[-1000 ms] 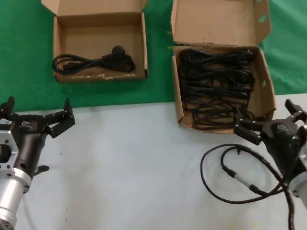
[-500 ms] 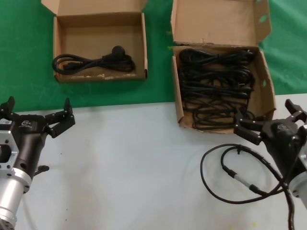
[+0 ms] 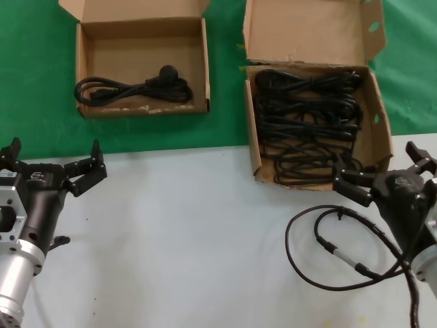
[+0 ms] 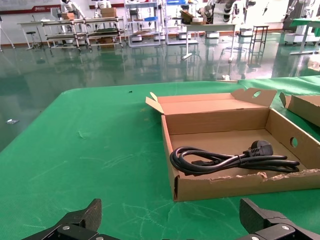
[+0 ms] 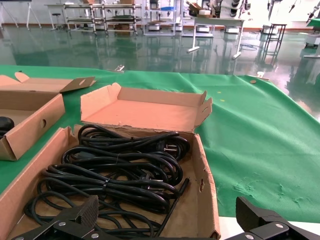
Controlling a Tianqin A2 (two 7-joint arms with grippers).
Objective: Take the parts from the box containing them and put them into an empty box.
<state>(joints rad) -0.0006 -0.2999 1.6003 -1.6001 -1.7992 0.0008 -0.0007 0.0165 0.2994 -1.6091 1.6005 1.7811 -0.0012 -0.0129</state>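
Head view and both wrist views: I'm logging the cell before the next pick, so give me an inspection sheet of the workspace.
Surface: grey table in front, green cloth behind.
Job's things: large box full of bundled cords; small box already holds one cord.
Clutter: nothing seen.
Grippers: left gripper open, empty, over the table's left edge; right gripper open, empty, at the large box's front edge.
Cables: thin cable with a silver connector looped on the table by the right arm.
Surroundings: glossy green floor, shelving racks and tables beyond.
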